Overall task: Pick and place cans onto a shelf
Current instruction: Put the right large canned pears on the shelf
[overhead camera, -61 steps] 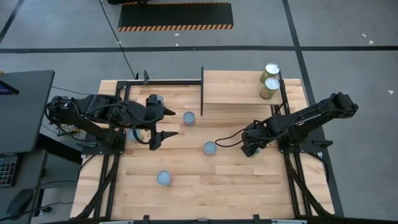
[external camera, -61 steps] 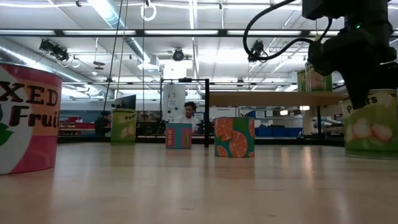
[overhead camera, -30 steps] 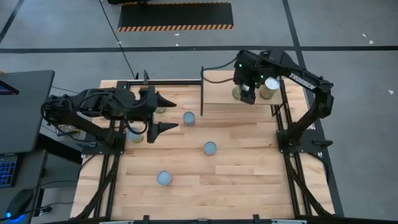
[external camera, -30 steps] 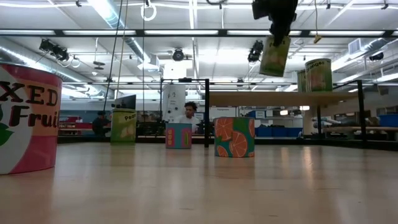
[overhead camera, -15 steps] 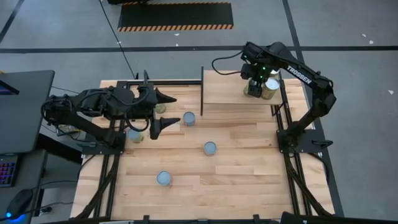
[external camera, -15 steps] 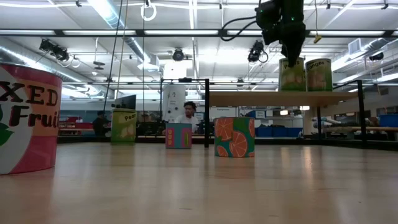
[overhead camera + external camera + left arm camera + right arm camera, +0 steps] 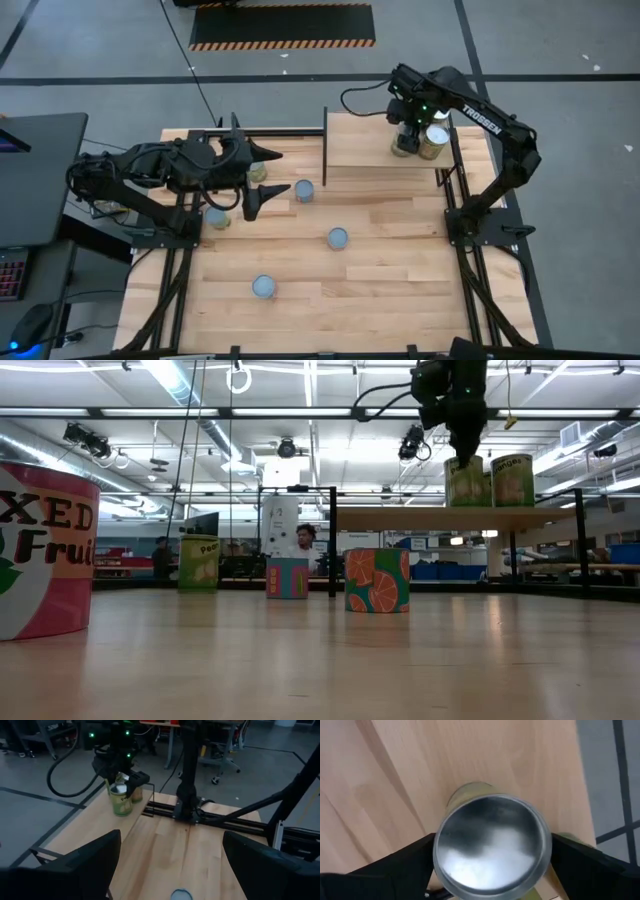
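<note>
My right fingers (image 7: 405, 138) straddle, spread, a shiny-topped yellow-green can (image 7: 492, 847) standing on the smooth pale-wood shelf (image 7: 365, 142); my left fingers (image 7: 257, 177) hover released beside that shelf.

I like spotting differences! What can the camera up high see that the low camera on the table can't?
Only the high view shows the left pincer hovering open over the table, and the cans' shiny tops, like one in the middle.

Only the low view shows the labels: an orange-slice can, a big mixed fruit can, and the room behind.

Both show the shelf and the right pincer around a can on it.
</note>
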